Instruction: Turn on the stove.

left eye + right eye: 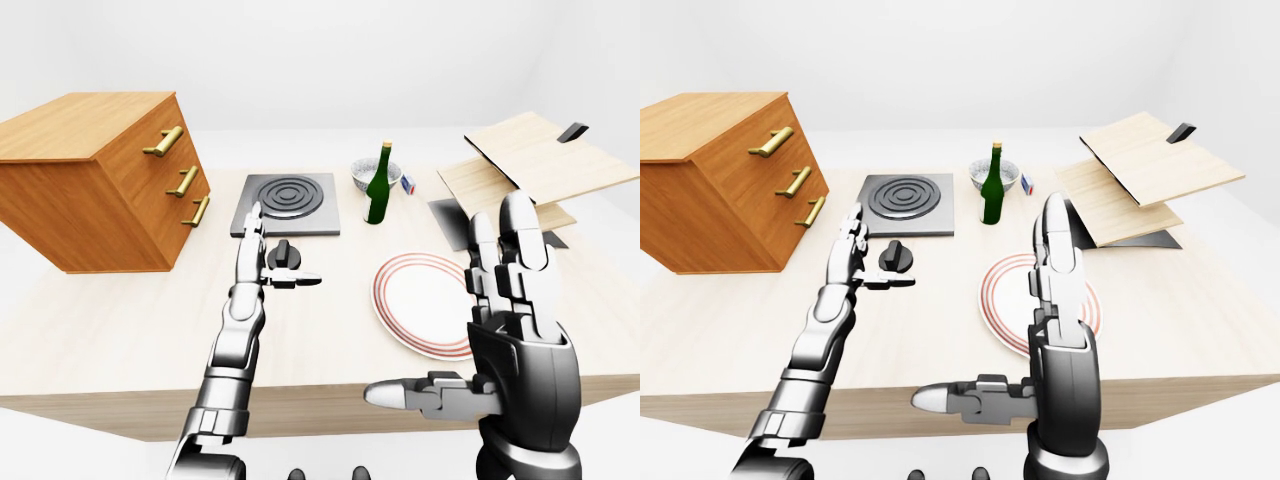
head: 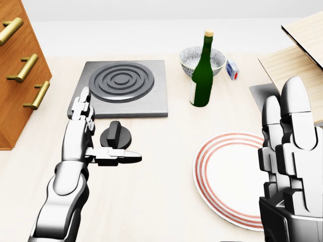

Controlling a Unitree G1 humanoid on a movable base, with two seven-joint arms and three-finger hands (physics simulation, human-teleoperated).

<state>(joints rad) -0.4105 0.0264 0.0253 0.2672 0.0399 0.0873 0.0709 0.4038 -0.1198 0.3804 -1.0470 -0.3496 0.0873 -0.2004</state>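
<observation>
Grey stove (image 2: pixel 151 101), black knob (image 2: pixel 115 137) just below

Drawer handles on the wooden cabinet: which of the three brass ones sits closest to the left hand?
The lowest brass handle, at the cabinet's bottom right in the head view, nearest the left hand; the other two sit higher and farther left.
</observation>
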